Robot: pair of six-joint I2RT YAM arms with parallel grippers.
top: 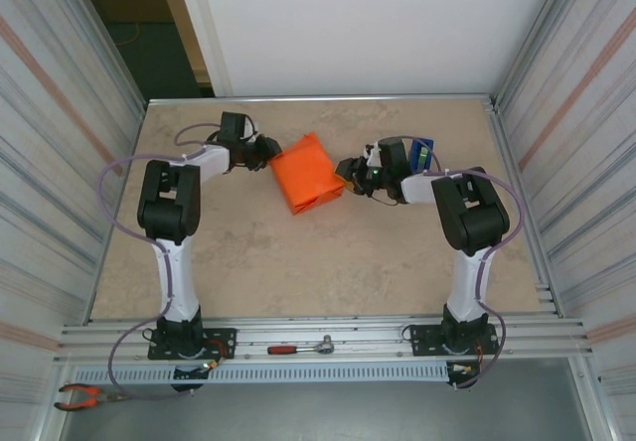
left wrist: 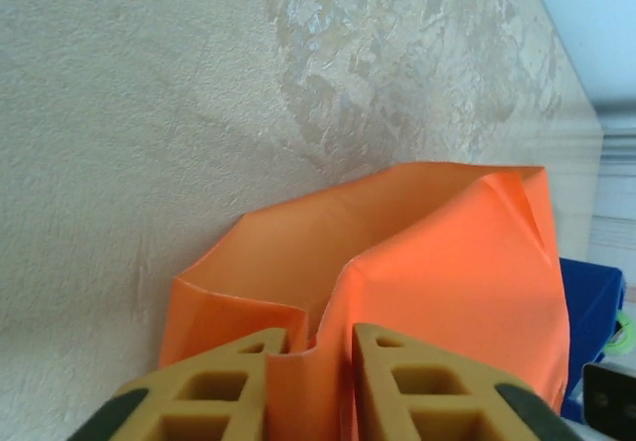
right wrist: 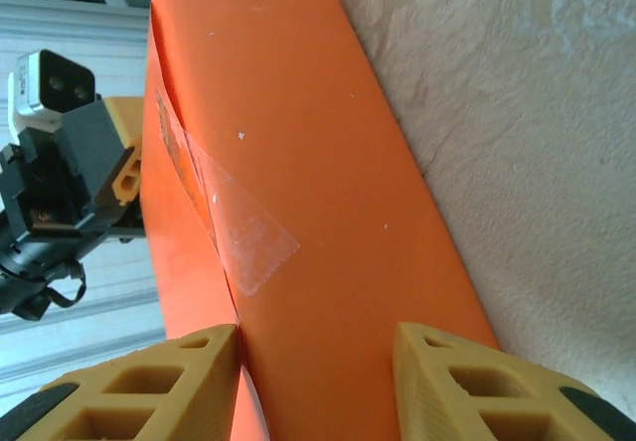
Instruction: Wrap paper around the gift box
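The gift box (top: 308, 173), skinned in bright orange paper, lies in the middle of the table. My left gripper (top: 270, 155) is at its left end. In the left wrist view the left gripper (left wrist: 310, 362) is shut on a loose fold of the paper (left wrist: 447, 262), which bulges open beyond the fingers. My right gripper (top: 346, 175) is at the box's right end. Its fingers sit against both sides of the gift box (right wrist: 298, 163), the right gripper (right wrist: 318, 362) part open. A strip of clear tape (right wrist: 248, 232) lies across a paper seam.
A blue tape dispenser (top: 419, 153) stands behind my right wrist and appears again as the blue tape dispenser (left wrist: 588, 312) past the box. A ratchet tool (top: 303, 346) and pliers (top: 84, 395) lie on the near rail. Metal walls close in both sides.
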